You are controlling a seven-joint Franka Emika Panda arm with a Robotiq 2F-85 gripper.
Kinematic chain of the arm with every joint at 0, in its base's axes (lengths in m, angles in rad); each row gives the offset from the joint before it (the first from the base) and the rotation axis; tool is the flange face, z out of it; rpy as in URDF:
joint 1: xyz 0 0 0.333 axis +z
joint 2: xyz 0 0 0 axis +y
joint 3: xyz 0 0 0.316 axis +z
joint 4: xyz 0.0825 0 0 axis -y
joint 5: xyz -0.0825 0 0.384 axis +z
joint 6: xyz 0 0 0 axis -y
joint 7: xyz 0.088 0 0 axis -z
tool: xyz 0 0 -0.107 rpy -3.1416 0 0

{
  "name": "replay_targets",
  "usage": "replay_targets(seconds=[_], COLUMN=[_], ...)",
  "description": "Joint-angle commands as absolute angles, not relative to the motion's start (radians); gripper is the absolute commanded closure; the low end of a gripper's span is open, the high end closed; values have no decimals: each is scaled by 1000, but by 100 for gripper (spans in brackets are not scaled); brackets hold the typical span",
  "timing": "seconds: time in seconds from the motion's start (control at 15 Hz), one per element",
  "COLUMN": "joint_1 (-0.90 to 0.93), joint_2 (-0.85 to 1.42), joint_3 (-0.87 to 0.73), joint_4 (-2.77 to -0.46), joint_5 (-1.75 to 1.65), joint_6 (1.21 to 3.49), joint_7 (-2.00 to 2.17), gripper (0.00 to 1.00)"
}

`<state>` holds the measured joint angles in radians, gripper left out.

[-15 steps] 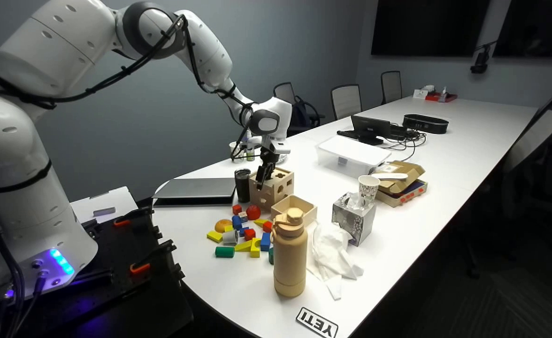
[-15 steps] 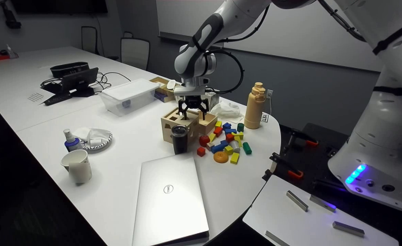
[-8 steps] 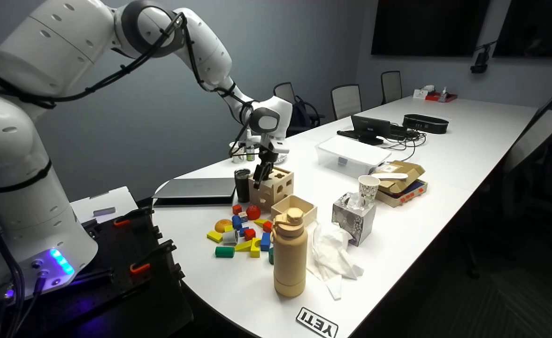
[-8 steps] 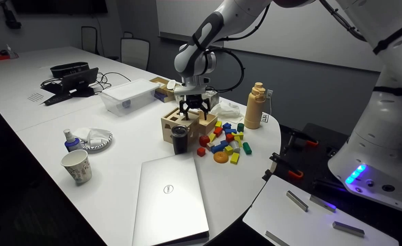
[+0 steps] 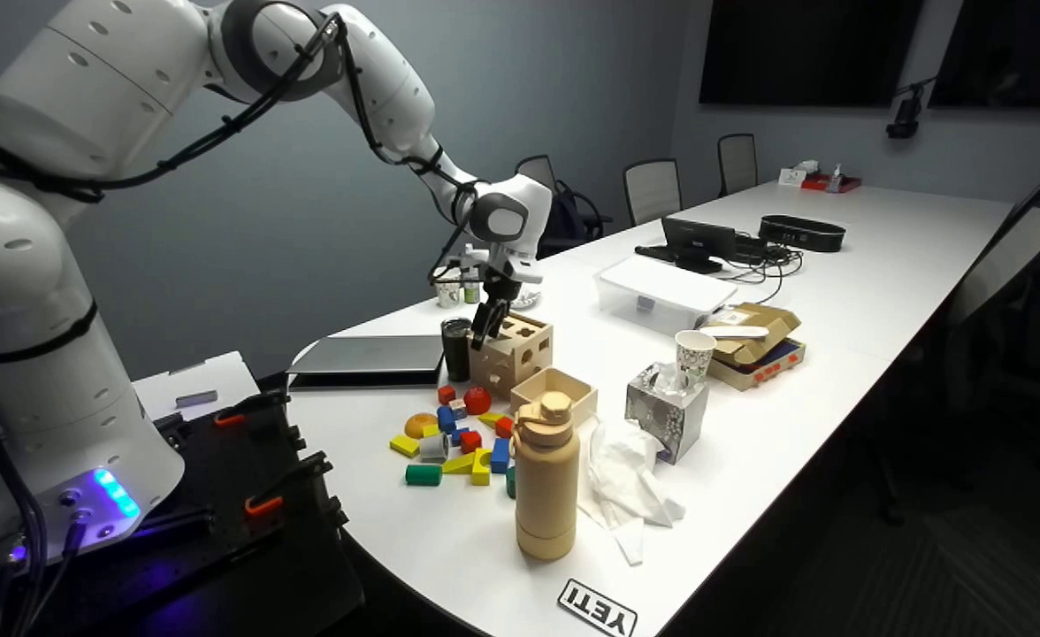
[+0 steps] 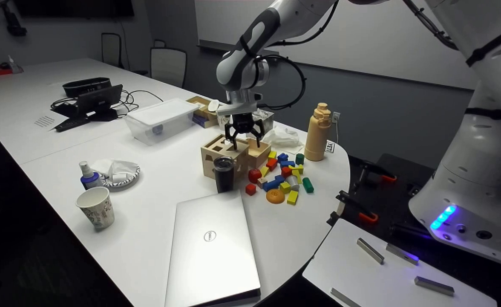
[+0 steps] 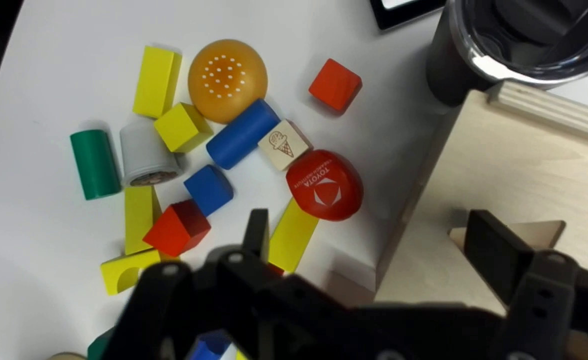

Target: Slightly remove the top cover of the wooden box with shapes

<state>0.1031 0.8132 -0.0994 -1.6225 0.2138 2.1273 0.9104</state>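
on the white table (image 6: 144, 226) the box (image 5: 513, 375) stands just beside the dark tumbler (image 6: 224, 175), cover (image 7: 514, 165) on top, and here's the gripper (image 6: 246, 146), fingers (image 7: 496, 250) spread wide, 1 of them right over that cover!

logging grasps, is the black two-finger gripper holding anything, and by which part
Nothing is held: the gripper is open, jaws apart, near the top of the pale wooden cube box with cut-outs.
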Motion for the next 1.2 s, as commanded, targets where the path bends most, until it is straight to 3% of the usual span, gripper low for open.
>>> replay_targets(seconds=[0.0, 1.13], joint_1=[111, 109], joint_2=[778, 792], joint_3=[-100, -98], joint_4=[-1654, -1663], joint_5=[198, 206], joint_6=[2090, 2187], joint_7=[945, 936], gripper=[0, 0])
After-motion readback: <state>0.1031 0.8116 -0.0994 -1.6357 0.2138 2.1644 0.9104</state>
